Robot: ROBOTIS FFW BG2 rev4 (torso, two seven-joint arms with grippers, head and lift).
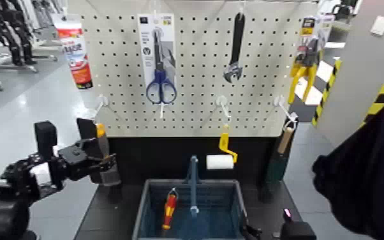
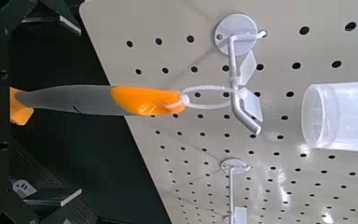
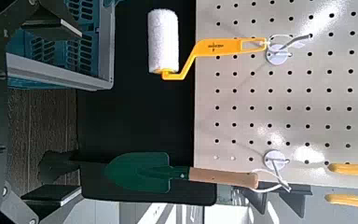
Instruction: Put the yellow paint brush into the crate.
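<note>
The yellow paint brush (image 1: pixel 103 148) hangs by its ring from a pegboard hook (image 1: pixel 101 101) at the left, bristles down. In the left wrist view its orange and grey handle (image 2: pixel 103 98) hangs from the white hook (image 2: pixel 238 91). My left gripper (image 1: pixel 91 157) is at the brush's handle, with open fingers on either side of it (image 2: pixel 61 103). The blue-grey crate (image 1: pixel 145 210) stands below the board's middle, to the right of the brush. My right gripper (image 1: pixel 288 230) is low at the front right, open and empty (image 3: pixel 47 98).
A red-and-yellow screwdriver (image 1: pixel 168 208) lies in the crate beside its upright handle (image 1: pixel 193 182). A yellow-handled roller (image 1: pixel 222 154), a green trowel (image 3: pixel 154 173), scissors (image 1: pixel 161 64), a wrench (image 1: pixel 235 48) and yellow pliers (image 1: pixel 303 67) hang on the pegboard (image 1: pixel 258 96).
</note>
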